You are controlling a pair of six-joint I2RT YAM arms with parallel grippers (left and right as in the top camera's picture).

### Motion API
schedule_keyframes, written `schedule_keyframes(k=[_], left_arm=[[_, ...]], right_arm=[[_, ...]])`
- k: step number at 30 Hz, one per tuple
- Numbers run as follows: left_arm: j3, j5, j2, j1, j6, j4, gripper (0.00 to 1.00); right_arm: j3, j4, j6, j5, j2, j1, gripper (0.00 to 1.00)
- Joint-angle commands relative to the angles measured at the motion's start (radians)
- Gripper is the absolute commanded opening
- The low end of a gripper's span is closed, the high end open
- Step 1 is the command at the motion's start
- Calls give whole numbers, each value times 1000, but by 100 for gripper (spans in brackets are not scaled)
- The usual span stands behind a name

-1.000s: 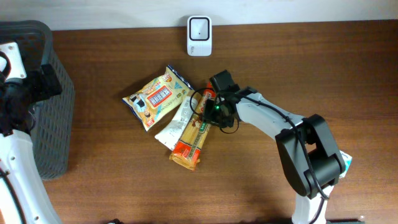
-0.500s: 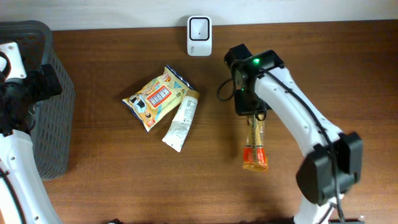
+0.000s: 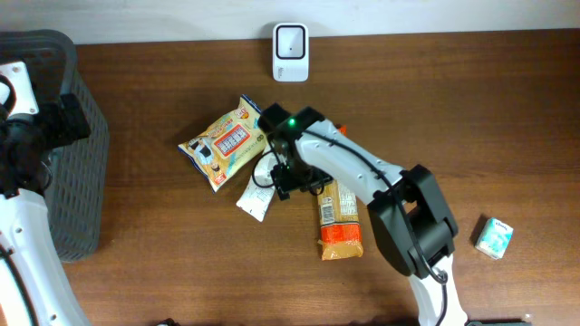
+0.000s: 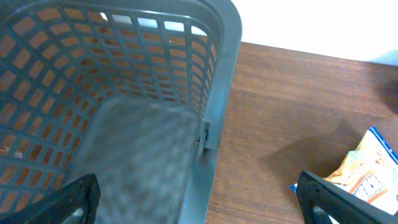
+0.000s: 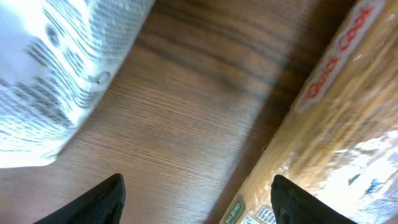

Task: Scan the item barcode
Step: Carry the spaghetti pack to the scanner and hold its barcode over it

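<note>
Pasta packet (image 3: 341,217) lies flat, long axis far-to-near, orange end nearest. Right gripper (image 5: 198,202) beside it, jaws apart, empty. Left gripper (image 4: 198,200) likewise spread.

Overhead view of a wooden table (image 3: 453,109). Directly in front of the white scanner (image 3: 290,40) lies a strip of bare wood. Further out from the scanner, a yellow snack bag (image 3: 227,143), a white pouch (image 3: 256,195) and a pasta packet (image 3: 340,217) crowd the middle, with the right arm (image 3: 362,167) stretched above them. A narrow wood gap separates pouch and packet. Far left of the scanner stands a grey basket (image 3: 68,136). To the scanner's right is wide bare wood, then a small teal box (image 3: 495,235).
</note>
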Motion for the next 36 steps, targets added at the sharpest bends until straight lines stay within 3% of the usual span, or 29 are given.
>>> schedule_keyframes(k=[1, 4, 8, 9, 16, 19, 20, 22, 24, 30, 36], left_arm=[[5, 8, -10, 5, 17, 2, 99], [5, 8, -10, 5, 17, 2, 99], [5, 8, -11, 5, 17, 2, 99], [5, 8, -11, 5, 17, 2, 99], [5, 8, -10, 5, 17, 2, 99], [5, 8, -10, 5, 17, 2, 99], [5, 8, -10, 5, 17, 2, 99], [5, 8, -10, 5, 17, 2, 99], [5, 8, -10, 5, 17, 2, 99], [5, 8, -10, 5, 17, 2, 99], [5, 8, -11, 5, 17, 2, 99]], right_arm=[[89, -37, -99, -171, -87, -108, 74], [98, -116, -217, -276, -153, -297, 78], [-90, -72, -436, -510, -126, -484, 81], [-209, 29, -435, -529, -124, -509, 81], [-494, 335, -400, -649, -120, -505, 76], [-584, 506, -265, -626, -115, -468, 64], [-584, 507, -249, -623, -114, -468, 52], [-584, 507, -247, -619, -114, -468, 17], [-581, 506, -248, -631, -115, -468, 5], [-513, 498, -248, -875, -189, -469, 4], [-483, 504, -156, -1022, -564, -525, 4]])
